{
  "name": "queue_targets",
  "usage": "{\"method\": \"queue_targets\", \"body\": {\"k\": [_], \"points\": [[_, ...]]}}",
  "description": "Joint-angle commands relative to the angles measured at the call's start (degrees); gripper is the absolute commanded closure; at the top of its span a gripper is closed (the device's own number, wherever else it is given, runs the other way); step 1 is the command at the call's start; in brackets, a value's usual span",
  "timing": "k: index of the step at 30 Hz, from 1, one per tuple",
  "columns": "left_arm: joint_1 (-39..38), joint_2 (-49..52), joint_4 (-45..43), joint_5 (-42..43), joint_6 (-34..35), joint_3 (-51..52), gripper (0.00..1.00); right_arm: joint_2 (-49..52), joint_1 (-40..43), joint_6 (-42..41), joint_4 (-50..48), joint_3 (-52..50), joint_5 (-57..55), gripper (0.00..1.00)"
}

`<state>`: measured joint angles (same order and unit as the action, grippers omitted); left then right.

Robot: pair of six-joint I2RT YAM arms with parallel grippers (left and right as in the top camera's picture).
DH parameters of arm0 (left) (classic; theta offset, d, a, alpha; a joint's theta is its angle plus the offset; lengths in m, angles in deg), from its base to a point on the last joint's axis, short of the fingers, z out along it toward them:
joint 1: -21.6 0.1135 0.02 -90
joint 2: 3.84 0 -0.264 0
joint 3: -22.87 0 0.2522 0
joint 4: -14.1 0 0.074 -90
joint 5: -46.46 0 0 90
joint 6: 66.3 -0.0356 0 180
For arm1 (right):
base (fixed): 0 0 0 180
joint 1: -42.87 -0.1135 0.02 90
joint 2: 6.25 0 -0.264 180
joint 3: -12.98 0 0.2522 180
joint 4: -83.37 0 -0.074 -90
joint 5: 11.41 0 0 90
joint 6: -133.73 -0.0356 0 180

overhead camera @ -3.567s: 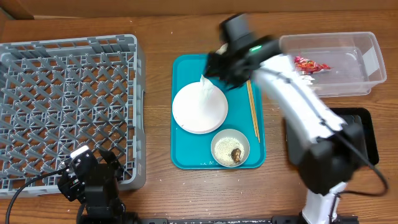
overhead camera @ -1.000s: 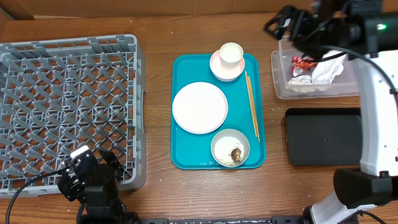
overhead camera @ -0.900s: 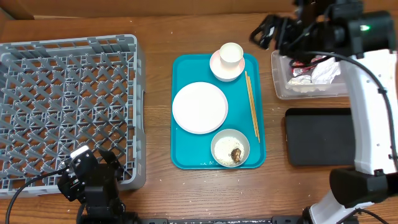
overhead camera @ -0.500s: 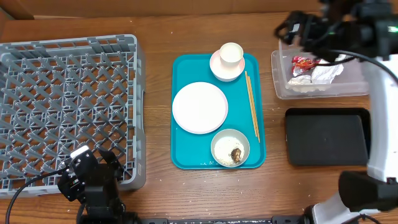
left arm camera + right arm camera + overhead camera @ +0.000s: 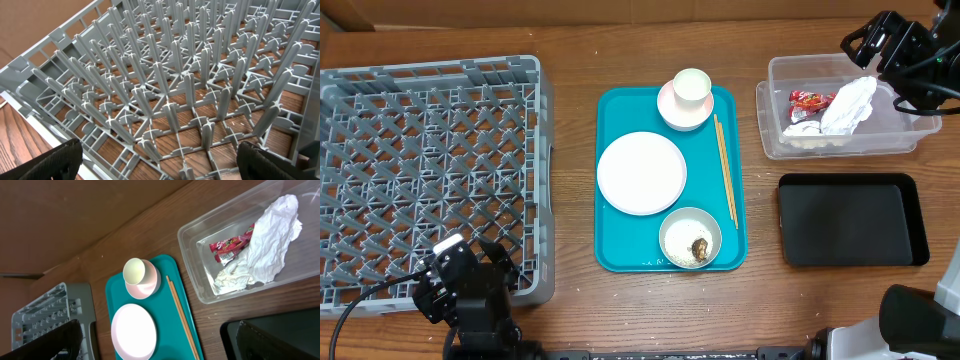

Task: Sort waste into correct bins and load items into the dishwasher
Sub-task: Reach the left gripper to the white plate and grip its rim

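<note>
Overhead cam: fixed, looks straight down, far enough back to take the whole counter (image 5: 570, 40). It shows grey rack (image 5: 430, 170) left, teal tray (image 5: 620, 252) mid, clear tub (image 5: 910, 130) + black tray (image 5: 845, 220) right.

L wrist cam: v. close, low over the rack, angled across its pegs; my left fingers (image 5: 50, 162) sit in the bottom corners.

R wrist cam: high, tilted down; one of my right fingers (image 5: 42, 342) shows bottom left.

R wrist + overhead both see tub, teal tray, rack corner. L wrist + overhead share the rack only.

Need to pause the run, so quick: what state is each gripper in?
Left gripper: open, holding nothing.
Right gripper: open, holding nothing.
</note>
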<state>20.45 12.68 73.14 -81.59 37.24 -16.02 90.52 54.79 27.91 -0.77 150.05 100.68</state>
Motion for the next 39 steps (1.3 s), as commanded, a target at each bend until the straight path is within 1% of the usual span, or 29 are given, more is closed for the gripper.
{"method": "queue_targets", "body": {"k": [1,24,26,27,28,29,30,32,33,34,36,38,39], "points": [[-0.4,-0.1,0.0,-0.7,0.8,-0.9,0.0,-0.5,0.0,0.7,-0.1,0.5,0.0,0.0],[-0.4,-0.1,-0.2,-0.7,0.9,-0.9,0.0,-0.5,0.0,0.7,-0.1,0.5,0.0,0.0],[-0.4,-0.1,-3.7,0.7,0.9,-0.9,0.0,-0.5,0.0,0.7,-0.1,0.5,0.0,0.0],[-0.4,-0.1,-7.0,3.3,1.0,-0.9,0.0,-0.5,0.0,0.7,-0.1,0.5,0.0,0.0],[-0.4,-0.1,-11.0,9.3,2.6,-0.9,0.0,-0.5,0.0,0.7,-0.1,0.5,0.0,0.0],[-0.4,-0.1,-12.9,14.1,4.1,-0.9,0.0,-0.5,0.0,0.7,-0.1,0.5,0.0,0.0],[-0.4,-0.1,-14.9,21.8,7.7,-0.9,0.0,-0.5,0.0,0.7,-0.1,0.5,0.0,0.0],[-0.4,-0.1,-19.7,38.5,17.3,-0.9,0.0,-0.5,0.0,0.7,-0.1,0.5,0.0,0.0],[-0.4,-0.1,-22.9,54.2,26.4,-0.9,0.0,-0.5,0.0,0.7,-0.1,0.5,0.0,0.0],[-0.4,-0.1,-25.1,57.7,30.6,-0.9,0.0,-0.5,0.0,0.7,-0.1,0.5,0.0,0.0],[-0.4,-0.1,-28.5,59.0,37.7,-0.9,0.0,-0.5,0.0,0.7,-0.1,0.5,0.0,0.0],[-0.4,-0.1,-29.7,59.7,44.1,-0.9,0.0,-0.5,0.0,0.7,-0.1,0.5,0.0,0.0],[-0.4,-0.1,-30.4,59.7,45.3,-0.9,0.0,-0.5,0.0,0.7,-0.1,0.5,0.0,0.0]]}}
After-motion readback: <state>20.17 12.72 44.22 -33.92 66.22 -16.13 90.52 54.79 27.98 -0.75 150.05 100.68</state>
